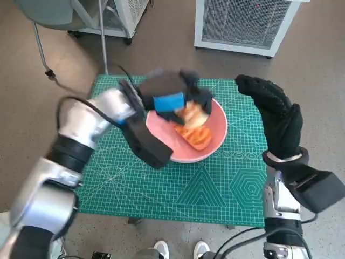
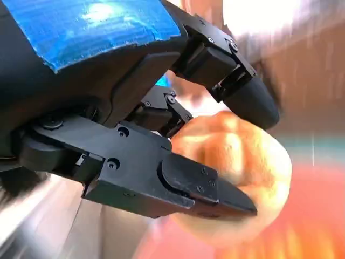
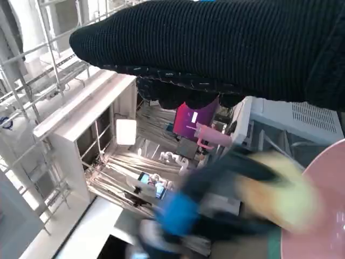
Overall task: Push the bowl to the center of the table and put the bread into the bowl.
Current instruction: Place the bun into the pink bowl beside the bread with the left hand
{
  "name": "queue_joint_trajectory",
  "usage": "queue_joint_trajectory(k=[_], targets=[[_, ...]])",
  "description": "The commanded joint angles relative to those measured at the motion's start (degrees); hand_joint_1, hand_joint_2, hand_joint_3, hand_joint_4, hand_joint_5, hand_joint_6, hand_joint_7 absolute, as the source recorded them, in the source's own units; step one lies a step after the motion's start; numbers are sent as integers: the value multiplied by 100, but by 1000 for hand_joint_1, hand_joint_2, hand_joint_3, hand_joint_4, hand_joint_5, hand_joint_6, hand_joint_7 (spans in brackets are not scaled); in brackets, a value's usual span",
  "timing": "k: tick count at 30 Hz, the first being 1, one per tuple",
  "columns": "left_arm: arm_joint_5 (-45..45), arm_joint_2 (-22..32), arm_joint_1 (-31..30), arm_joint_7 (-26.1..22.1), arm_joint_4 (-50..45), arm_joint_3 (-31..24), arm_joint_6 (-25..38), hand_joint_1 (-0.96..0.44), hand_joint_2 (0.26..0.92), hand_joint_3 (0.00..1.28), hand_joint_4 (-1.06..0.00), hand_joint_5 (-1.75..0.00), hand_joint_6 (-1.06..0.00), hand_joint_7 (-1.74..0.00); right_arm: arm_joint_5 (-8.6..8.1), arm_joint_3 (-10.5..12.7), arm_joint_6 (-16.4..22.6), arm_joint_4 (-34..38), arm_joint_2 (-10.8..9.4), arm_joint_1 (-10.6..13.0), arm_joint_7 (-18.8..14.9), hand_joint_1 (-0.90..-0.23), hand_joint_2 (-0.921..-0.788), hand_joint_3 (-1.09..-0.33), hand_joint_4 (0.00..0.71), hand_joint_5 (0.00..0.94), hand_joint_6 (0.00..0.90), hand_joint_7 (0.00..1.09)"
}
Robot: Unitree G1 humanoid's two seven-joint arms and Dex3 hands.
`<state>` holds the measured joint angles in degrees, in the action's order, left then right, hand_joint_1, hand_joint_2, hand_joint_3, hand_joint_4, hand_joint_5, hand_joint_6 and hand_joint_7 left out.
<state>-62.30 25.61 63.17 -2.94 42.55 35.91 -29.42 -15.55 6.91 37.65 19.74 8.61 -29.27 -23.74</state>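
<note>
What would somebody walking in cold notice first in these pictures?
The left hand, blue tape across its back, sits over the pink bowl near the middle of the green cutting mat, holding a golden piece of bread between its black fingers. More bread already lies inside the bowl. To the bowl's right the gloved right hand is raised, holding nothing.
</note>
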Motion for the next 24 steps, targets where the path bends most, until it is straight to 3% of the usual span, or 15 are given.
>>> queue_joint_trajectory(k=[1,5,11,15,20,24], targets=[[-54,86,-235,-508,-280,183,248,-341,876,37,-351,-111,-305,-375,23,52,26,0,12,125,40,-664,-921,-826,216,0,-1,649],[-34,185,-323,-623,-394,241,207,-456,854,9,-279,-23,-249,-219,21,70,52,2,16,133,47,-663,-921,-827,217,1,-1,649],[455,262,-474,-881,-532,-50,213,-547,845,3,-186,-2,-201,-155,39,94,78,55,15,93,67,-664,-921,-825,220,2,-1,650],[964,267,-556,-1183,-487,-301,238,-662,888,39,-164,0,-199,-145,80,94,91,101,2,48,100,-664,-921,-824,221,3,-1,650],[1634,365,-578,-1556,-425,-618,98,-821,917,346,-154,-1,-223,-148,168,67,74,122,0,-29,168,-664,-921,-821,223,4,-1,651],[2546,426,-657,-2011,-486,-1086,4,-838,920,522,-158,-3,-239,-151,257,48,26,78,37,-101,245,-663,-921,-819,225,5,-1,653]])
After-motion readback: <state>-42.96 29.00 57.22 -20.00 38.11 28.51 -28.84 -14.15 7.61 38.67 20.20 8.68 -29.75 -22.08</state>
